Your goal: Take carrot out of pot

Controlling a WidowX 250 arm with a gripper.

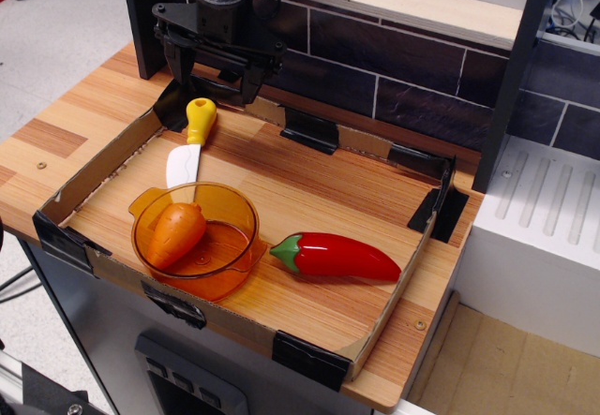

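The carrot (pixel 176 232) is a stubby orange toy that lies inside the pot (pixel 225 256), leaning against its left wall. The pot is a round translucent amber plastic one at the front left of the wooden tray. My gripper (pixel 216 82) hangs at the back left of the tray, well behind the pot and above the knife's yellow handle. Its black fingers (pixel 251 85) are spread apart with nothing between them.
A white toy knife with a yellow handle (pixel 192 139) lies just behind the pot. A glossy red chili pepper (pixel 336 256) with a green stem lies right of the pot. Low cardboard walls (pixel 98 167) with black corner clips edge the tray. A dark tiled wall stands behind.
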